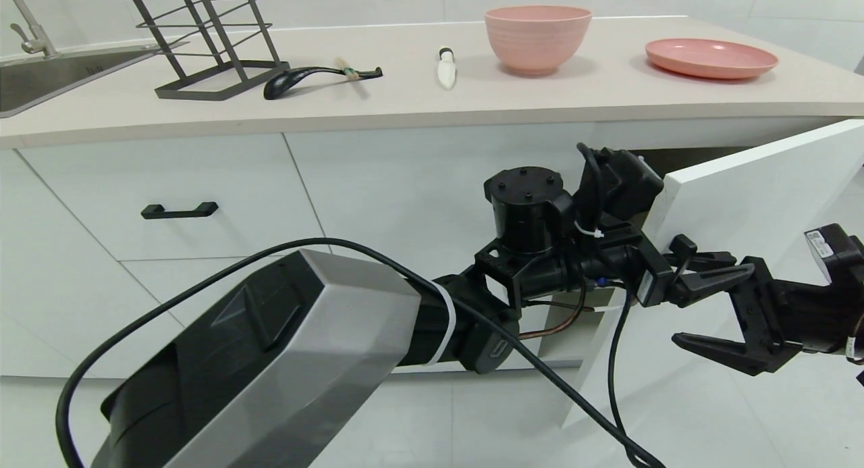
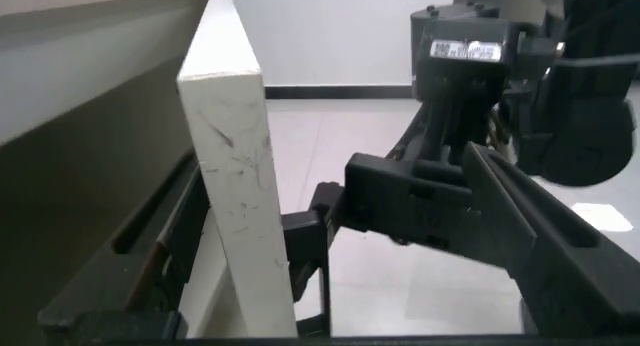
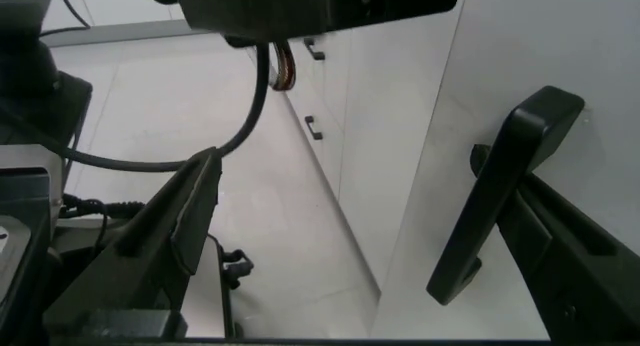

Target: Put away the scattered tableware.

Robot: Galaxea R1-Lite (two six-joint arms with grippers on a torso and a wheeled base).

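On the counter lie a black spoon, a white knife, a pink bowl and a pink plate. Below the counter's right end a white cabinet door stands swung open. My left gripper is at the door's free edge, open, with one finger on each side of it. My right gripper is open in front of the door's outer face. The black door handle sits between its fingers, close to one finger.
A black wire dish rack stands at the back left of the counter, beside a steel sink. A drawer with a black handle is at the left of the cabinets. White floor lies below.
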